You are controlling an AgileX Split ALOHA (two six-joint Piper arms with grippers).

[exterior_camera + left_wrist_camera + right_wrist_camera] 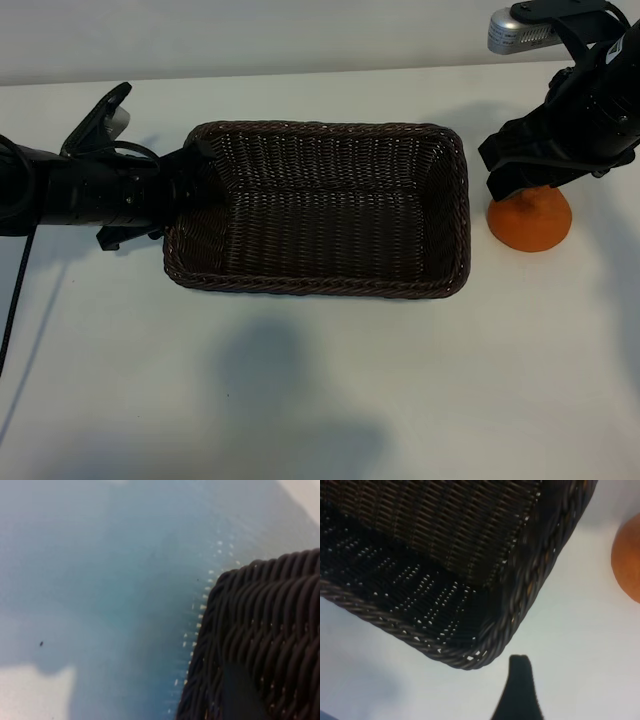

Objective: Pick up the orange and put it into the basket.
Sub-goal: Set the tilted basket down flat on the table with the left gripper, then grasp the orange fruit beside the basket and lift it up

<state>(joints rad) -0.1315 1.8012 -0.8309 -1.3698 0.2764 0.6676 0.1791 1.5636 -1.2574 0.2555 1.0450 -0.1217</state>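
Note:
The orange point(530, 222) rests on the white table just right of the basket point(320, 285), which lies in the middle, its inside bare. My right gripper point(527, 178) hangs open just over the far side of the orange. In the right wrist view one dark finger point(520, 690) shows over bare table, with the orange point(627, 565) off to one side and the basket's corner point(520, 600) close by. My left gripper point(188, 165) is shut on the basket's left rim. In the left wrist view a dark finger point(240, 695) lies against the wicker point(270, 615).
The white table point(320, 400) runs wide in front of the basket. A grey camera mount point(520, 30) sticks out above the right arm at the back right. A black cable point(20, 290) hangs from the left arm at the table's left side.

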